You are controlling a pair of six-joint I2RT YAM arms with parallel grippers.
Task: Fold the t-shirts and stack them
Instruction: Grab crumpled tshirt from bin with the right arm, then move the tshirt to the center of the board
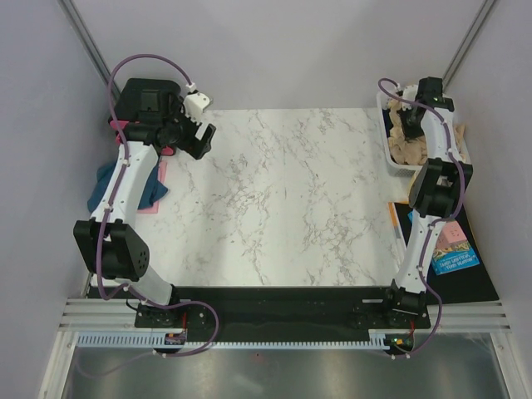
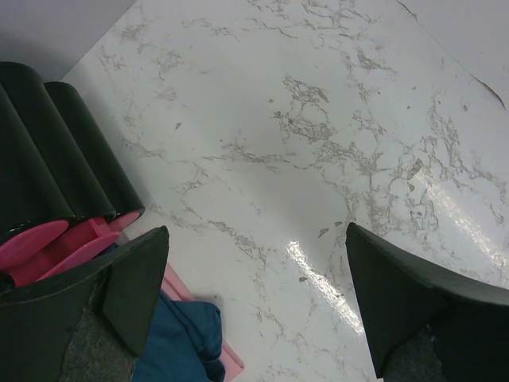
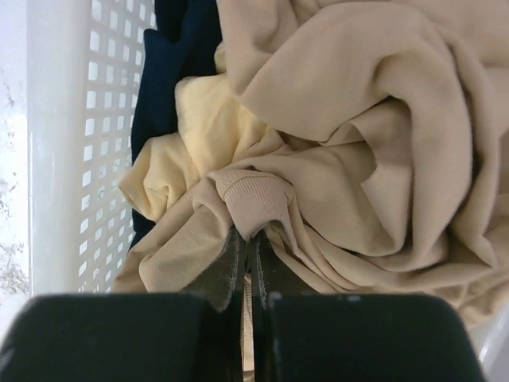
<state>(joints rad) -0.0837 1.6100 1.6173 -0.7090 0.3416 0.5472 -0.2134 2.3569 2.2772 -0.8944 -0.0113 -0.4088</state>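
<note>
Right gripper (image 3: 248, 243): pressed together, pinching tan t-shirt (image 3: 350, 111) in basket (image 3: 60, 143), upper right of top view.
Left gripper (image 2: 253, 239): spread, above table (image 2: 318, 79), upper left.

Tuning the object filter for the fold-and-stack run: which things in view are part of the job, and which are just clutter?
Job: tan t-shirts, one held by the right gripper, jaws shut; navy t-shirt beside them; blue t-shirt on pink t-shirt; white mesh basket; left gripper, jaws open.
Lying about: black-and-pink boxes; blue packet; black mat.
</note>
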